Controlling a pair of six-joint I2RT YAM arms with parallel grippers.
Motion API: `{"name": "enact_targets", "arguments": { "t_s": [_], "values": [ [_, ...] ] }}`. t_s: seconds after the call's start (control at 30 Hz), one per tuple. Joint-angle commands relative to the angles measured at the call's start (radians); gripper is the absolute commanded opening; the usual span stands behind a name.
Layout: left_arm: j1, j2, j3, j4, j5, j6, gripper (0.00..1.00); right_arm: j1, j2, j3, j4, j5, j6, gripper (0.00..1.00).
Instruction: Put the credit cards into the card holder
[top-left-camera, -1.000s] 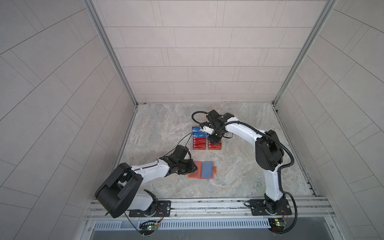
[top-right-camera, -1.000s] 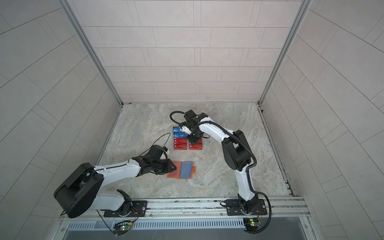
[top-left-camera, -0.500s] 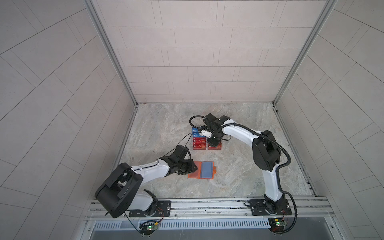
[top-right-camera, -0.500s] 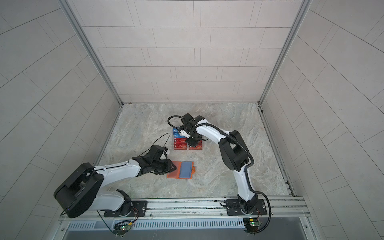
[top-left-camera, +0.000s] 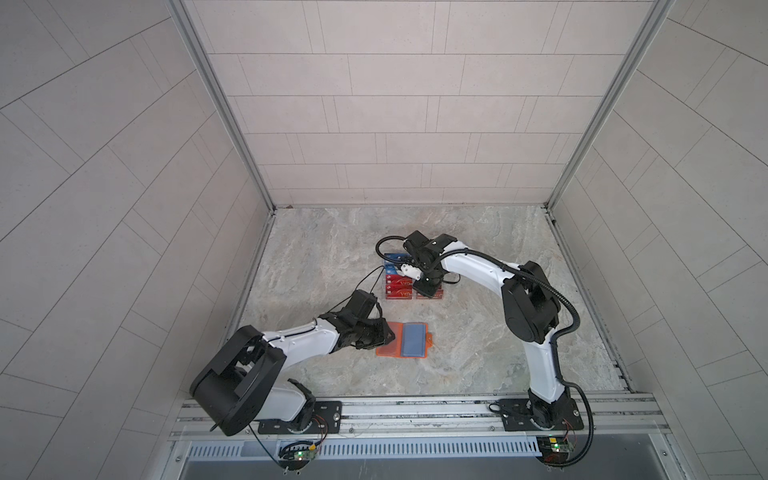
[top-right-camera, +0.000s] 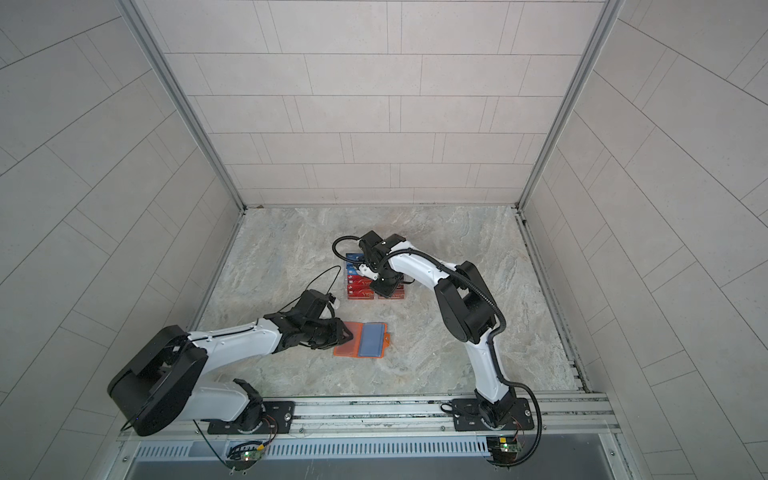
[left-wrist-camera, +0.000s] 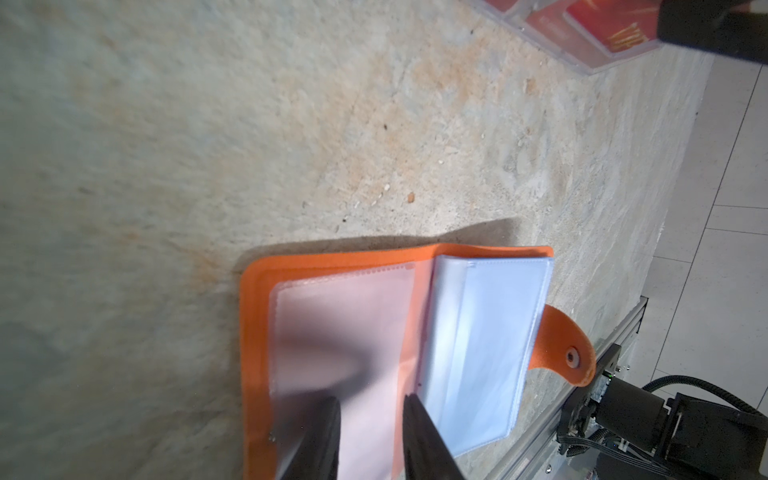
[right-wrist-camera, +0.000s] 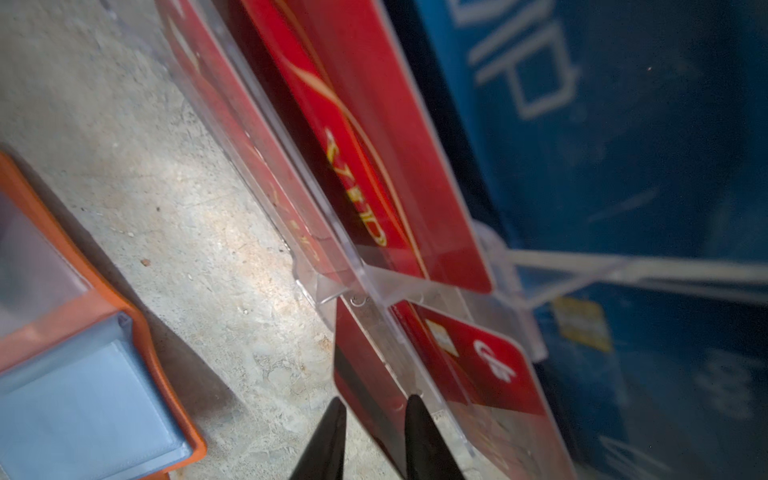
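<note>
Right wrist: R tool (right-wrist-camera: 375, 406) angled down astride red card (right-wrist-camera: 368, 384), grip unclear, L tool (left-wrist-camera: 370, 404) part-open on card holder (left-wrist-camera: 254, 332).

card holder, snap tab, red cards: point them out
card holder (left-wrist-camera: 254, 353), left wrist view, orange cover edge
snap tab (left-wrist-camera: 561, 345), left wrist view, tab's middle
red cards (top-left-camera: 398, 294), in a top view, front card's face

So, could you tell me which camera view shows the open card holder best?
The left wrist view: the orange card holder lies open, clear sleeves and snap tab plain. Both top views show it small; the right wrist view catches only one corner.
</note>
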Motion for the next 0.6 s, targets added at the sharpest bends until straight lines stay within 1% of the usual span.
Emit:
{"name": "enact_targets", "arguments": {
  "t_s": [0.0,0.07,0.23,0.33,0.57],
  "values": [
    [-0.003,0.026,-0.016,-0.051,-0.014,0.006,0.31,0.006,0.002,-0.007,-0.036,0.025,-0.026,0.26],
    [-0.002,0.027,-0.015,-0.051,-0.012,0.006,0.32,0.005,-0.003,-0.011,-0.022,0.026,-0.027,0.22],
    [-0.003,0.028,-0.002,-0.071,-0.013,0.015,0.32,0.006,0.016,0.017,-0.033,0.025,-0.047,0.20],
    [-0.002,0.025,-0.001,-0.083,-0.018,0.017,0.32,0.005,0.036,0.033,-0.046,0.052,-0.047,0.11],
    [-0.002,0.031,0.005,-0.098,-0.021,0.021,0.32,0.005,0.032,0.038,-0.046,0.041,-0.054,0.10]
  ]
}}
